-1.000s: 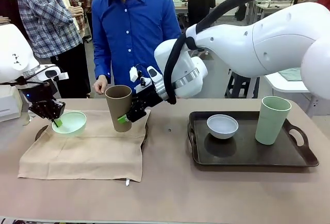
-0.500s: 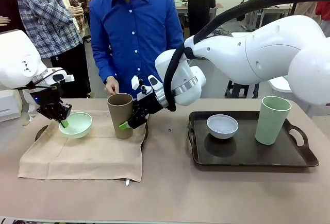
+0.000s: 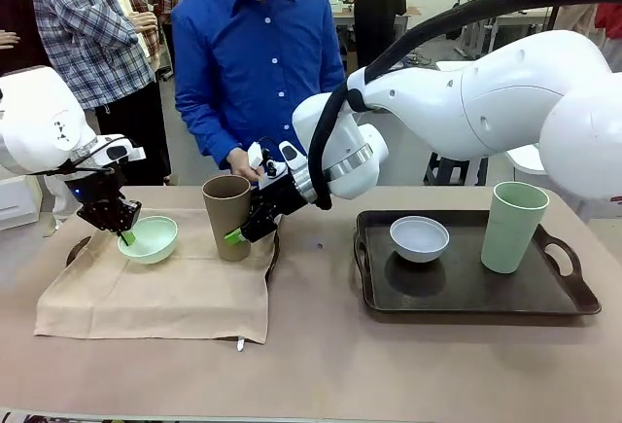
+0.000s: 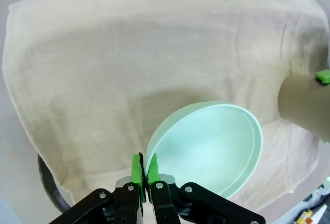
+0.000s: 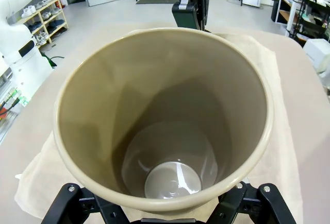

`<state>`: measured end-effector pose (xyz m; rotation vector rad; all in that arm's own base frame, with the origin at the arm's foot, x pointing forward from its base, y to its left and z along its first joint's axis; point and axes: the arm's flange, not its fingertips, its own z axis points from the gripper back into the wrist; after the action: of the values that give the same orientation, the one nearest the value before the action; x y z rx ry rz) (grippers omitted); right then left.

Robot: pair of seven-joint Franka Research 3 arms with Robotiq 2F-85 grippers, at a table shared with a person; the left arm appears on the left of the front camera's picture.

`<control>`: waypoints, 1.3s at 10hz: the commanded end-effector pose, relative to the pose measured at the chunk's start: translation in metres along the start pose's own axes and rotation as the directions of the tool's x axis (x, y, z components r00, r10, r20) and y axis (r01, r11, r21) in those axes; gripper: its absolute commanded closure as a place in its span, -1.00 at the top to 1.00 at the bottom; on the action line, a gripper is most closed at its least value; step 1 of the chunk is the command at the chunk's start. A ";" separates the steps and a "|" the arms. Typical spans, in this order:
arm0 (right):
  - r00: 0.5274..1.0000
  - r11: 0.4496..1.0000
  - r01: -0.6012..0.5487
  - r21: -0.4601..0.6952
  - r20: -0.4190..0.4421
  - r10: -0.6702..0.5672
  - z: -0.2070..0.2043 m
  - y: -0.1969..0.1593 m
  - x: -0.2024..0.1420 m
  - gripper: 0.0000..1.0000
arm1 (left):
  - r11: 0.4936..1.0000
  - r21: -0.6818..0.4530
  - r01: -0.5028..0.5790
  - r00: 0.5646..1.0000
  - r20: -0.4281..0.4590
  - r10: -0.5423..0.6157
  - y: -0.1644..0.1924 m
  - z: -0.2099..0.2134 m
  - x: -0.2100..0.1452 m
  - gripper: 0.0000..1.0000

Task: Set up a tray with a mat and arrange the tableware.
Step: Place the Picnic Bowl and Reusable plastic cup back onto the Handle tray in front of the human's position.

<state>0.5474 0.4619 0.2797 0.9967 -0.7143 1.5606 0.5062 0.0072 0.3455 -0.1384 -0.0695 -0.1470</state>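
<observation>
Tableware is split across two trays right now. The white bowl (image 3: 419, 237) and pale-green cup (image 3: 513, 226) sit on the dark tray (image 3: 466, 299) to the robot's right. The mint-green bowl (image 3: 151, 238) and tan-brown cup (image 3: 226, 214) are over the beige mat (image 3: 165, 292), which is draped across the second tray (image 3: 74, 251).

The left hand (image 3: 124, 236) is pinched shut on the mint-green bowl's rim, and the bowl is tipped at an angle. The right hand (image 3: 236, 235) is clamped round the tan-brown cup, which is roughly upright toward the mat's far right part. I honestly can't tell if either one is fully down on the cloth.

My guess is this is the placing step for these two. Next it probably needs to level the bowl, seat both flat, then let go gently so the cup doesn't tip and the mat doesn't bunch.
</observation>
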 end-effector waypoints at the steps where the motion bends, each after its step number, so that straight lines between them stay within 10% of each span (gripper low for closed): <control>1: 1.000 1.000 -0.003 0.001 -0.009 0.003 -0.002 -0.003 -0.002 0.66 | 1.000 -0.026 0.011 1.000 0.007 -0.011 0.004 -0.003 0.007 -0.91; 4: 1.000 1.000 0.007 -0.002 -0.027 -0.007 0.002 -0.001 0.001 1.00 | 0.999 -0.034 0.010 1.000 0.003 -0.010 0.004 0.001 0.006 1.00; 5: 0.997 0.999 0.031 -0.015 -0.073 -0.032 0.005 0.000 0.004 1.00 | 0.999 -0.032 0.006 1.000 -0.006 -0.006 0.006 0.004 0.005 0.68; 6: 0.987 0.999 0.047 -0.013 -0.152 -0.048 0.010 0.004 0.009 1.00 | 1.000 -0.029 0.009 1.000 -0.010 -0.009 0.008 0.007 0.002 1.00; 8: 0.956 0.994 0.111 -0.020 -0.273 -0.112 0.030 0.012 0.016 1.00 | 0.999 -0.029 0.015 1.000 -0.010 -0.015 0.010 0.013 -0.003 1.00; 9: 0.943 0.991 0.132 -0.038 -0.303 -0.137 0.042 0.017 0.015 1.00 | 0.999 -0.030 0.019 1.000 -0.009 -0.020 0.011 0.015 -0.005 0.31; 13: 0.833 0.941 0.286 -0.183 -0.437 -0.338 0.098 0.048 0.035 1.00 | 0.997 -0.002 0.079 0.997 0.001 -0.079 0.007 0.039 -0.025 1.00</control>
<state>0.5385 0.3945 0.3400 0.6494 -0.3702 1.4483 0.4936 0.0197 0.3740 -0.1493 -0.0756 -0.1887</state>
